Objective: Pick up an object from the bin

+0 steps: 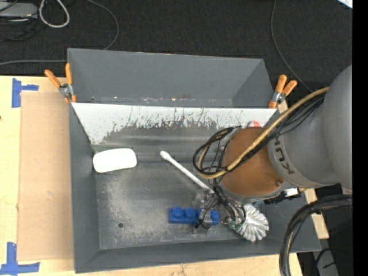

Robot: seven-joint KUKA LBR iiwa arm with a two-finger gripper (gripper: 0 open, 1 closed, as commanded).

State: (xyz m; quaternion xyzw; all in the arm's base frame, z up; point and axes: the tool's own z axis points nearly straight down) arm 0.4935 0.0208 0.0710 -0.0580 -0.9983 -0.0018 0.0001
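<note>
A grey metal bin [80, 171] with a scuffed floor holds 4 loose things. The tool [202, 216] is low near the bin's front wall, right at a blue studded block [183, 215] that lies near a white pleated cup [253, 223]. A white stick [181, 168] slants behind. I cannot tell whether the tool stands apart or together. This looks like the grasping step. Next it needs a firm closure on the block, then a straight lift.

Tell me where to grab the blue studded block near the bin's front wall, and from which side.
Take the blue block across its short width near the middle, coming from straight above. It lies flat, long axis left to right, with room along both long sides; the gripper sits over its right part.
</note>
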